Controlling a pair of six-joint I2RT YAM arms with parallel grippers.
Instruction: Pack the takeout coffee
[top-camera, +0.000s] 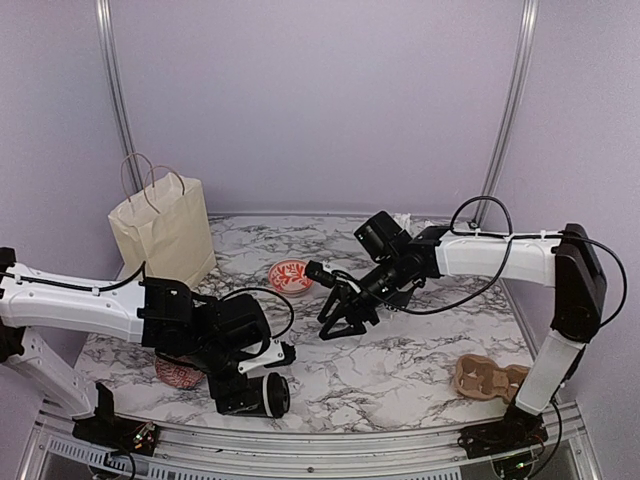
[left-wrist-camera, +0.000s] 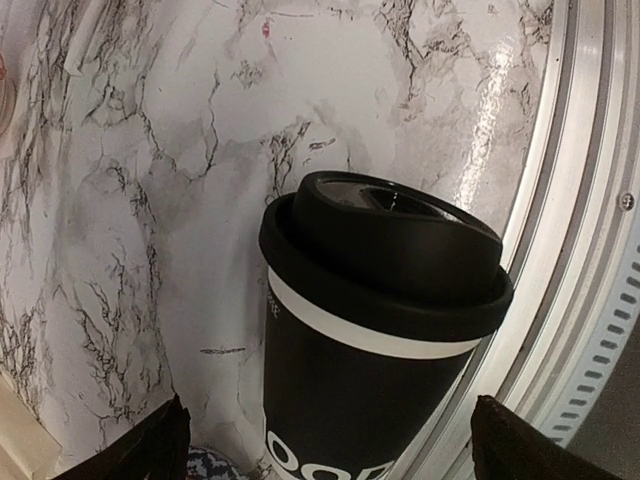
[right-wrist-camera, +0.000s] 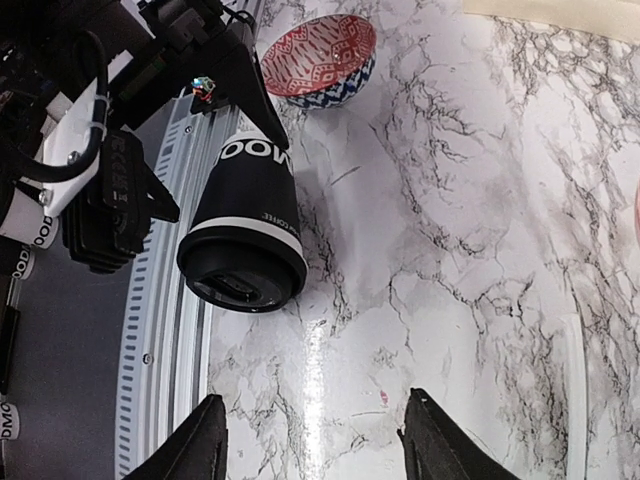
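- Left end effector (left-wrist-camera: 335, 440) is spread wide at the near edge of the bench (top-camera: 400, 370). One of its fingers (left-wrist-camera: 160, 450) shows at each lower corner of the left wrist view.
- Between those fingers sits the takeout coffee (left-wrist-camera: 360, 390), a black cup with a white band under its rim. Bare gaps show on both sides, so the fingers are not clamped on it.
- Its black lid (left-wrist-camera: 385, 250) is seated on the cup and points away from the wrist, towards the right in the top view.
- The cup is tilted well off upright, just beside the metal rail (left-wrist-camera: 590, 200). I cannot tell whether it rests on the marble.
- Right end effector (right-wrist-camera: 310, 440) hangs over the middle of the bench with its jaws apart and nothing between them, well apart from the cup.
- A paper bag (top-camera: 160, 235) stands upright at the far left.
- One red patterned bowl (top-camera: 290, 277) lies mid-bench, and another (right-wrist-camera: 320, 60) lies near the left arm.
- A cardboard cup carrier (top-camera: 490, 378) lies near the right corner.
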